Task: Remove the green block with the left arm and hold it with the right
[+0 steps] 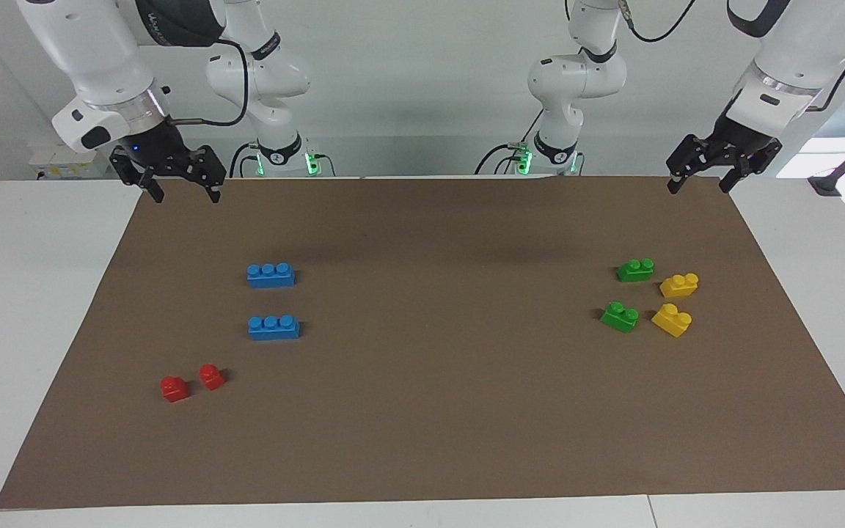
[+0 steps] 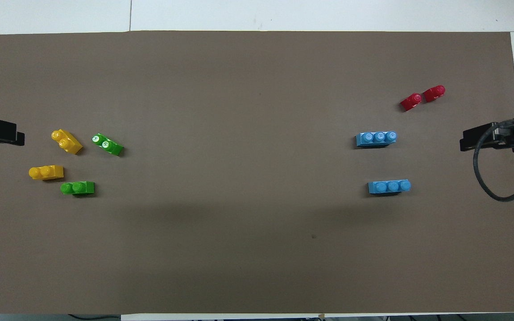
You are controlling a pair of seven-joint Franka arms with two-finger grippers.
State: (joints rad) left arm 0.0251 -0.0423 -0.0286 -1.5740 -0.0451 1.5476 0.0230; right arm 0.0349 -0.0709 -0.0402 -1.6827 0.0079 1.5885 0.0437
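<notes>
**Op:** Starting at the fingers: my left gripper (image 1: 700,179) has its two fingers spread wide, holding nothing. It hangs over the mat's side edge, about midway between front and back, at the left arm's end of the table.

**Desk:** And the other one?

**Op:** The right gripper (image 1: 183,187) is the same, fingers wide apart and empty, up over the mat's side at the right arm's end, about midway between front and back. Both arms are waiting; neither touches a brick.

**Desk:** Where is the green block?

**Op:** I see two lookalikes, both on the brown mat (image 1: 437,411) toward the left arm's end. The nearer green block (image 1: 635,270) lies nearer to the robots, its two studs up. The farther green block (image 1: 619,316) lies farther out and is turned at an angle. They are apart, not touching each other.

**Desk:** Which one is the target?

**Op:** I cannot tell from here.

**Desk:** What is around them?

**Op:** Two yellow bricks sit just beside the green ones, closer to the table's end. One yellow brick (image 1: 679,284) is beside the nearer green block, the second yellow brick (image 1: 672,320) beside the farther one. All four make a loose cluster, none stacked.

**Desk:** And toward the right arm's end?

**Op:** Two blue bricks, each with three studs, lie parallel: one blue brick (image 1: 271,274) nearer to the robots, the second blue brick (image 1: 274,326) farther out. Farther still, two small red bricks (image 1: 191,383) sit side by side, almost touching.
</notes>
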